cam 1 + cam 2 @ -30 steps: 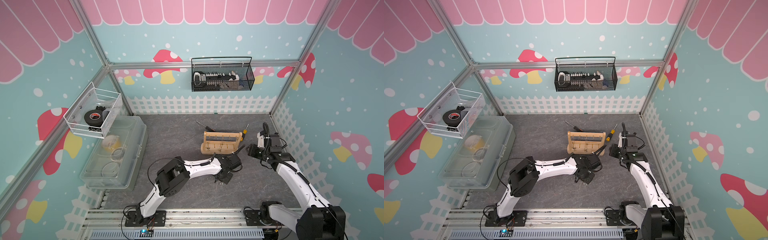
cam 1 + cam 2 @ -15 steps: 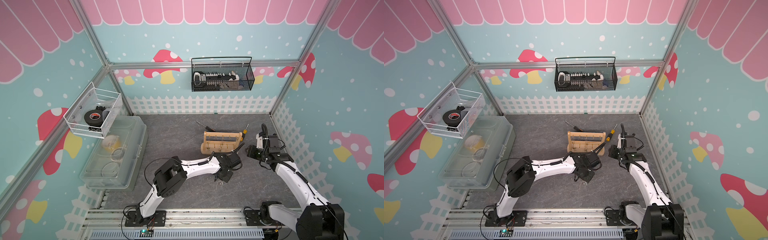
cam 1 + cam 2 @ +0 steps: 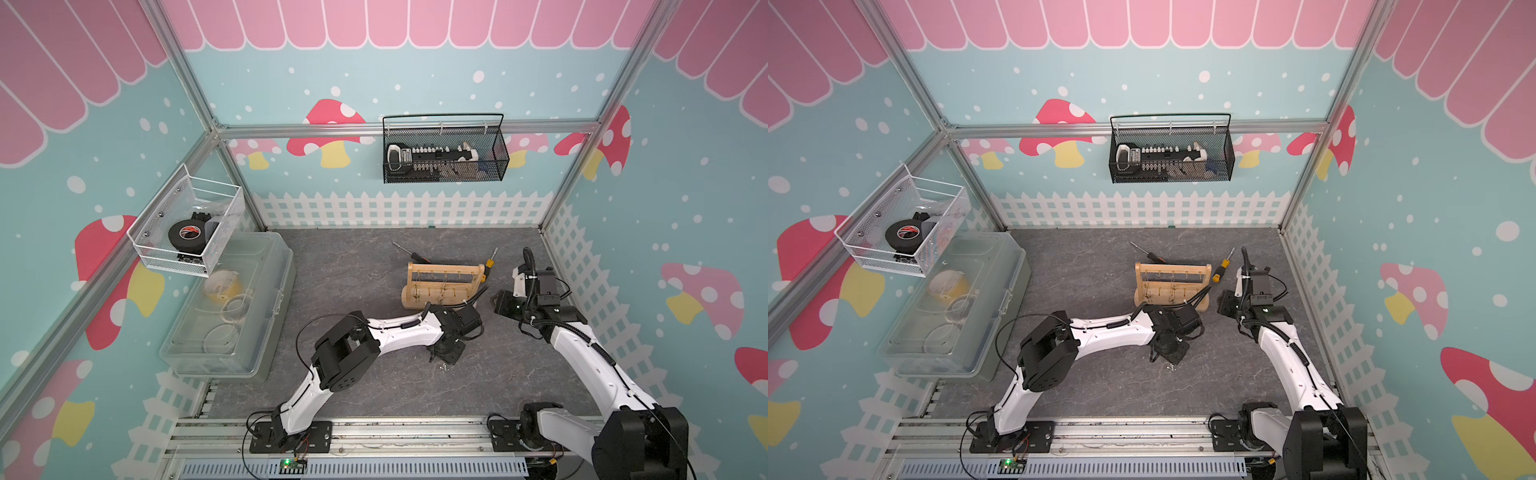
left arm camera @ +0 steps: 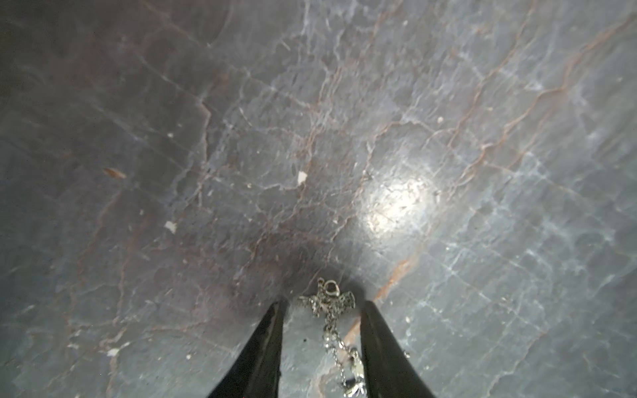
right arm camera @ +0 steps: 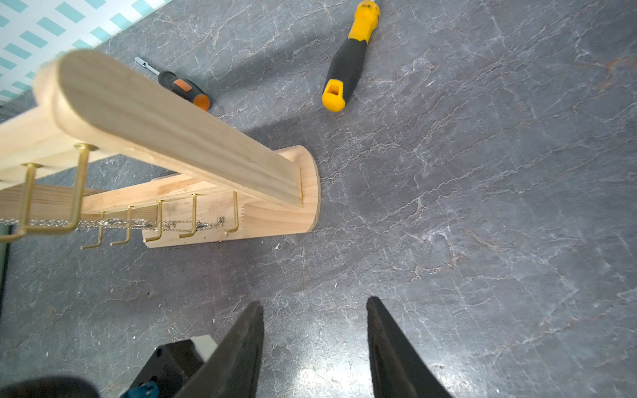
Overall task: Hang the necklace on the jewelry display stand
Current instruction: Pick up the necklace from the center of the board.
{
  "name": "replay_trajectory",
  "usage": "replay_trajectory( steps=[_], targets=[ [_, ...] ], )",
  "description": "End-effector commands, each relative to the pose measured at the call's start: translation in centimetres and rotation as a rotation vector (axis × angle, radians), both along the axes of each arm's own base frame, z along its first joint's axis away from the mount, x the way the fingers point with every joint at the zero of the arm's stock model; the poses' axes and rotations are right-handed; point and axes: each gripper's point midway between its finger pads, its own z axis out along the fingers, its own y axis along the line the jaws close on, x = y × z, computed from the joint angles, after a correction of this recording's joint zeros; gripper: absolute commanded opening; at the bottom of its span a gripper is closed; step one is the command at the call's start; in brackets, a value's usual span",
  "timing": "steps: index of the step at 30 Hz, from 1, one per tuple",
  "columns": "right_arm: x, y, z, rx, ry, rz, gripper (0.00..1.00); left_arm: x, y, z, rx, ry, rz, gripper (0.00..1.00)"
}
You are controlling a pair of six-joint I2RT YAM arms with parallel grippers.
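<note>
The silver necklace (image 4: 331,303) lies bunched on the grey tabletop, a small glint in both top views (image 3: 444,366) (image 3: 1170,367). My left gripper (image 4: 323,305) points down over it and is open, one dark finger on each side of the chain and neither touching it. The jewelry display stand (image 3: 444,282) (image 3: 1171,282) is a light-wood rack with gold pegs, just behind the left wrist. A silver chain (image 5: 138,224) drapes along its lower pegs. My right gripper (image 5: 314,302) hovers open and empty beside the stand's right end (image 3: 498,299).
A yellow-handled screwdriver (image 3: 489,266) (image 5: 348,65) and a black-and-orange one (image 3: 415,255) (image 5: 184,89) lie behind the stand. A clear plastic box (image 3: 232,307) stands at the left. A black wire basket (image 3: 444,153) and a white one (image 3: 187,228) hang on the walls.
My left gripper has gone from shut to open. It stays low over the same spot. The right arm has barely shifted.
</note>
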Motion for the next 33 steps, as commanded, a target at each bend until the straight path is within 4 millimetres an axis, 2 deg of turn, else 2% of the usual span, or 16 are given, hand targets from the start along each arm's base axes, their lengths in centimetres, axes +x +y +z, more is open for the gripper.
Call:
replay_trajectory(
  steps=[1, 7, 10, 14, 19, 24, 33],
  targets=[
    [0.4, 0.1, 0.4, 0.002, -0.01, -0.008, 0.49, -0.2, 0.2, -0.8, 0.025, 0.032, -0.023, 0.36],
    [0.4, 0.1, 0.6, 0.0, -0.019, -0.005, 0.49, -1.7, 0.5, -1.5, 0.084, 0.055, -0.076, 0.27],
    [0.5, 0.1, 0.8, 0.001, -0.024, -0.004, 0.49, -2.0, 1.2, -1.7, 0.113, 0.057, -0.078, 0.18],
    [0.6, 0.2, 0.9, 0.007, -0.029, -0.001, 0.49, -2.0, 1.9, -2.1, 0.139, 0.064, -0.077, 0.13],
    [0.6, 0.3, 0.9, 0.007, -0.028, 0.003, 0.49, -1.6, 1.3, -0.5, 0.108, 0.05, -0.068, 0.09],
    [0.7, 0.2, 1.0, 0.005, -0.034, 0.001, 0.49, -1.4, 1.4, -0.3, 0.114, 0.055, -0.073, 0.01],
    [0.8, 0.2, 0.9, 0.006, -0.035, -0.002, 0.49, -0.7, 1.3, 1.2, 0.091, 0.027, -0.059, 0.0]
  ],
)
